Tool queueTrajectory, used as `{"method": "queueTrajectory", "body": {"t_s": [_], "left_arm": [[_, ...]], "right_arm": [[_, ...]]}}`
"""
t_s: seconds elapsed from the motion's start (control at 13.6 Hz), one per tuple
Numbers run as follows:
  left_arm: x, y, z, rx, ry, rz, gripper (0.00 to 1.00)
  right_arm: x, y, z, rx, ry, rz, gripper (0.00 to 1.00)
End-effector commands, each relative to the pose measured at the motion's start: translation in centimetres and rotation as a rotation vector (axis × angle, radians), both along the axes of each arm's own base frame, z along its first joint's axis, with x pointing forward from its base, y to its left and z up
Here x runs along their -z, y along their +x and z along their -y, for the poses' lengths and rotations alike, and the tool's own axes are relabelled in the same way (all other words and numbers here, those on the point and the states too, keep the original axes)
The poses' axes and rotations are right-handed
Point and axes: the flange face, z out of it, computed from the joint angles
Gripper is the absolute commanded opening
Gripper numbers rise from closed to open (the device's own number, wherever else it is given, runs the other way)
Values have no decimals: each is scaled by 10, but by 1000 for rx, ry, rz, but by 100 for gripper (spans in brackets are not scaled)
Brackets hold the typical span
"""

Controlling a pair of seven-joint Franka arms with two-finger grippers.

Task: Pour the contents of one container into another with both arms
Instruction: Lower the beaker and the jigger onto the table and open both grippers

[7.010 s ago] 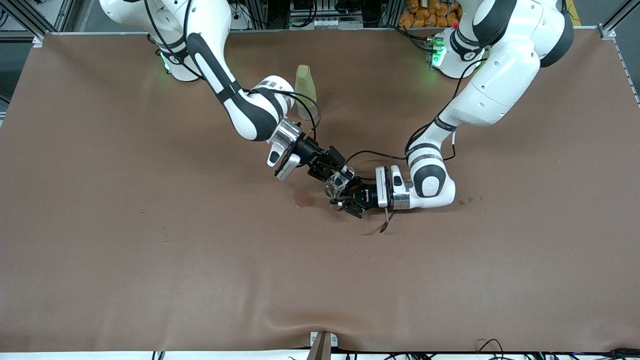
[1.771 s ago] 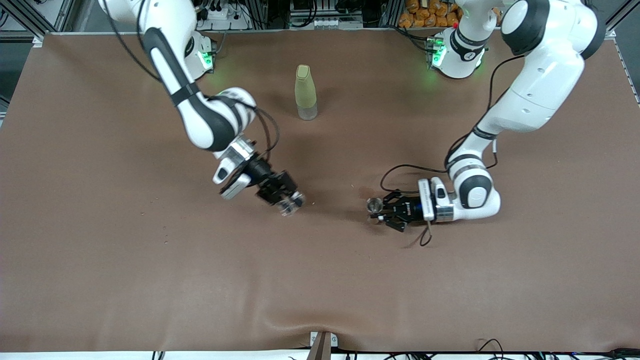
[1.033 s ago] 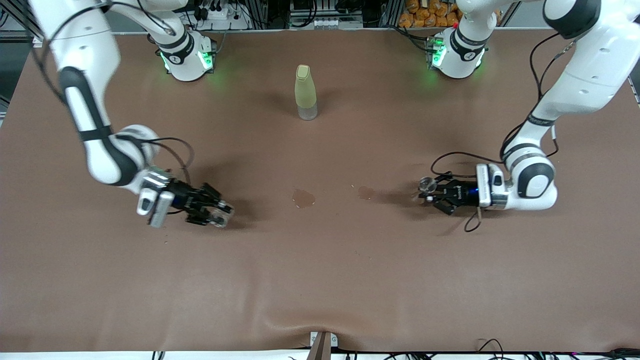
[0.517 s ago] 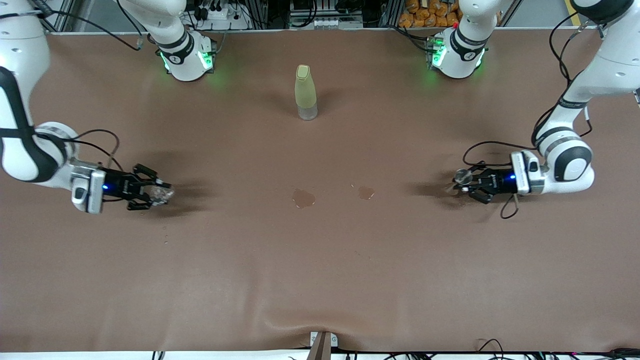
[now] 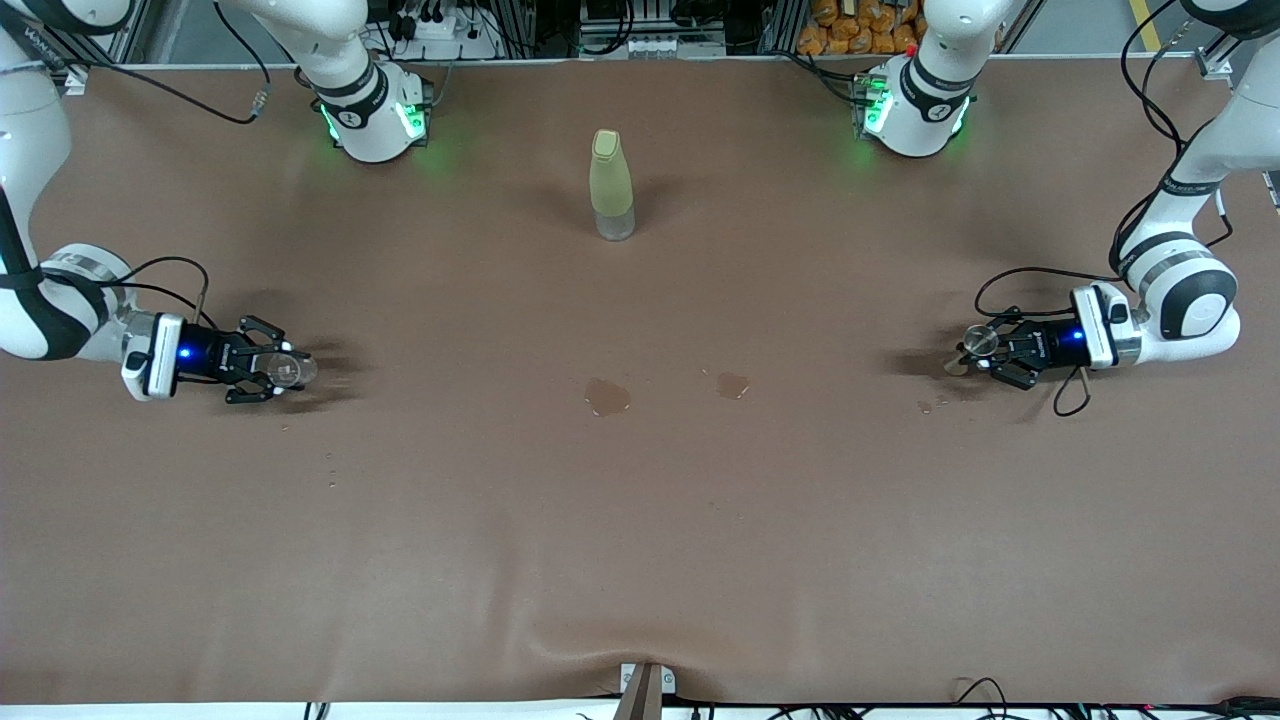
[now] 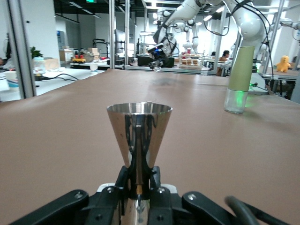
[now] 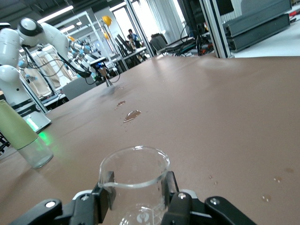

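Observation:
My right gripper (image 5: 284, 368) is low over the table near the right arm's end, shut on the tiny colourless clear cup (image 5: 294, 370). In the right wrist view that cup (image 7: 134, 177) stands upright, clamped by the gripper (image 7: 136, 190), with one finger (image 7: 104, 193) on each side. My left gripper (image 5: 988, 347) is low over the table near the left arm's end, shut on the tiny shiny metal jigger. The left wrist view shows this metal jigger (image 6: 139, 131) upright, its narrow waist pinched in the gripper (image 6: 139, 177).
A tall yellow-green bottle (image 5: 611, 185) stands mid-table toward the bases. Two wet patches (image 5: 607, 396) (image 5: 733, 384) lie mid-table, nearer the front camera than the bottle. Small drops (image 5: 930, 405) mark the cloth beside the left gripper.
Both arms have swung apart from the table's middle toward their own ends. Each has carried its container along, and both grips are unchanged.

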Motion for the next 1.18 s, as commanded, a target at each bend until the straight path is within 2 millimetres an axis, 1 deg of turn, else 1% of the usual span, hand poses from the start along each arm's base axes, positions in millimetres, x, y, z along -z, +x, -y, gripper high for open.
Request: {"method": "queueTrajectory", "body": {"t_s": [0.0,0.15,0.22,0.37,0.44,0.52,0.66,0.74,0.81,0.89,0.96,1.03,1.11], "left_arm": [[7,3,-15,-1,-8,12,0],[15,3,-21,-8,-8,6,0],[23,4,-22,-3,-12,3,0],[36,5,-24,6,-17,-4,0],[37,5,-25,3,-18,-6,0],[36,5,-24,6,-23,-6,0],[36,5,-24,8,-25,-8,1],[38,5,-23,7,-28,-13,8],[39,5,-24,7,-31,-15,12],[39,5,-24,7,-33,-18,16],[40,5,-24,7,-33,-17,22],[39,6,-25,7,-30,-14,24],[38,6,-25,9,-30,-13,30]], "right_arm": [[-2,1,10,-74,-19,101,8],[4,-8,19,-133,-46,135,8],[13,-11,18,-154,-45,139,9],[26,-7,22,-182,-51,179,11],[38,-11,21,-187,-36,185,12],[44,-15,22,-184,-17,185,13],[49,-18,20,-190,-7,198,18],[49,-18,21,-189,-8,199,27],[49,-19,22,-186,-6,197,37],[50,-21,25,-179,-3,191,51],[52,-23,27,-175,-2,190,57],[52,-24,31,-170,-4,192,57],[53,-27,35,-174,-8,188,58]]}}
